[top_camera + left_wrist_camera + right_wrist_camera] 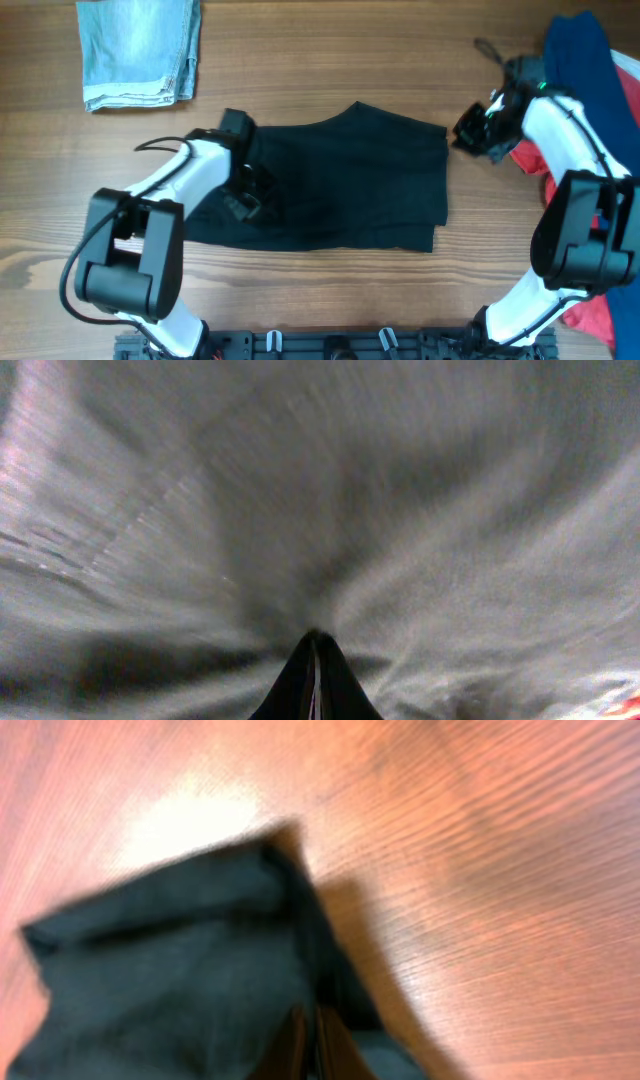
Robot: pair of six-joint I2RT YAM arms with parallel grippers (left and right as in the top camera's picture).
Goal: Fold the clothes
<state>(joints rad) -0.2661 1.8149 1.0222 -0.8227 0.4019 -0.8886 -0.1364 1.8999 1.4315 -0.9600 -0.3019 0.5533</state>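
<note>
One denim [140, 50] lies folded | shorts [340, 180] spread flat — left gripper [314, 670] and right gripper [310, 1042] both clamped on them | pile [585, 60] waits — most remains.

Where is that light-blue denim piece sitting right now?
In the overhead view the denim piece lies at the far left corner of the table, beyond the left arm and apart from the black garment.

Right gripper [311, 1020] at lower centre, jaws pressed together on black garment [170, 960]. Fabric spread ahead and left of fingertips, one corner pointing forward, shadow along right edge. Bare wooden table [500, 870] ahead and right; bright glare forward-left.
</note>
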